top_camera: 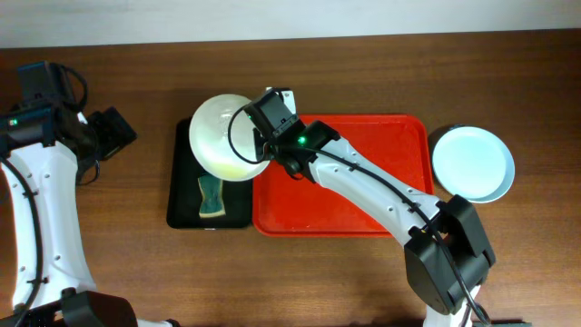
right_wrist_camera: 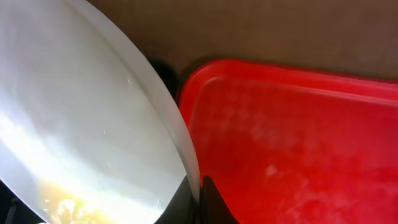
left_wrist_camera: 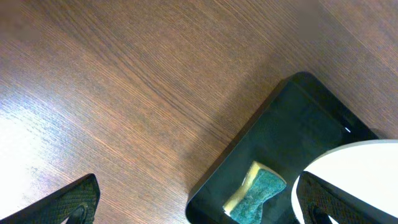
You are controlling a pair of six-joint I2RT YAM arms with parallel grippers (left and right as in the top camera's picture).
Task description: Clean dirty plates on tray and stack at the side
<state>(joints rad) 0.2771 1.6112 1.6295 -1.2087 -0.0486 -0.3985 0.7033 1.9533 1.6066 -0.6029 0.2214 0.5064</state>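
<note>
A white plate (top_camera: 222, 136) with a yellow smear (right_wrist_camera: 59, 202) near its lower edge hangs tilted over the black tray (top_camera: 182, 182). My right gripper (top_camera: 263, 153) is shut on the plate's right rim. In the right wrist view its fingers (right_wrist_camera: 214, 202) pinch the thin rim of the plate (right_wrist_camera: 81, 124), with the red tray (right_wrist_camera: 298, 137) beside it. The red tray (top_camera: 309, 209) has nothing on it. A mint-blue plate (top_camera: 472, 163) lies on the table right of the tray. My left gripper (top_camera: 111, 136) stands open over bare table at the far left, holding nothing.
A green and yellow sponge (top_camera: 211, 198) lies in the black tray, under the held plate's lower edge. In the left wrist view the sponge (left_wrist_camera: 255, 190) and black tray (left_wrist_camera: 298, 118) lie between my spread fingers (left_wrist_camera: 78, 202), and the plate's rim (left_wrist_camera: 354, 168) shows at the right.
</note>
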